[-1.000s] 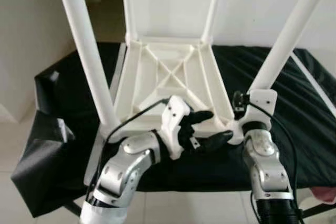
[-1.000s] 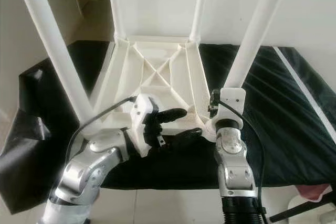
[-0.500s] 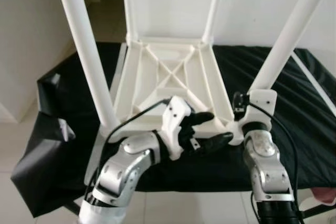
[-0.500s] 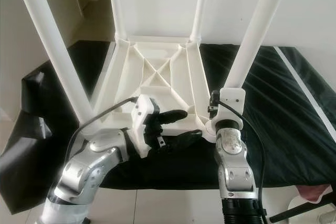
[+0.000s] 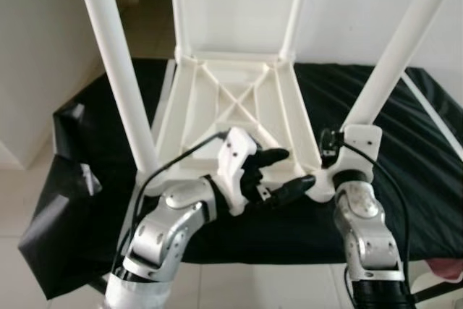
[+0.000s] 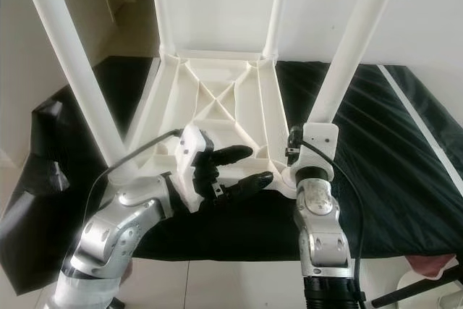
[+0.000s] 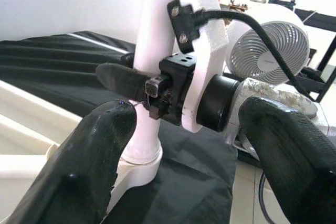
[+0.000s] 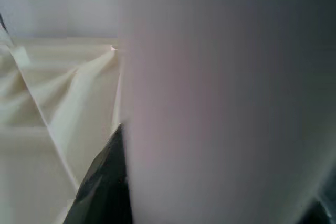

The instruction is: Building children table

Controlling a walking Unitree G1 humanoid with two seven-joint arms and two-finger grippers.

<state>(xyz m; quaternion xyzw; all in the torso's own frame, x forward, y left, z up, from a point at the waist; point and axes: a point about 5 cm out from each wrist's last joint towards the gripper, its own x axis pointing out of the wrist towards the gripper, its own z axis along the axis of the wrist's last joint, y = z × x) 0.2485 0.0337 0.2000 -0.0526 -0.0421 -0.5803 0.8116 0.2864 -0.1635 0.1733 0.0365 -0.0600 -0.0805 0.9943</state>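
Meanwhile, table leg (image 6: 340,63) between right fingers (image 7: 126,80).

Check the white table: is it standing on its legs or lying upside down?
Upside down. The white table lies with its ribbed underside up on the black cloth, all four legs pointing upward.

Left gripper (image 5: 281,171) with jaws spread, pointing toward right gripper (image 7: 137,80), its jaws closed.

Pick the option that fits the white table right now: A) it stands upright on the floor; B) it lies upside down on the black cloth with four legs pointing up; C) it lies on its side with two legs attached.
B: the table shows its ribbed underside, resting on the black cloth, four legs rising.
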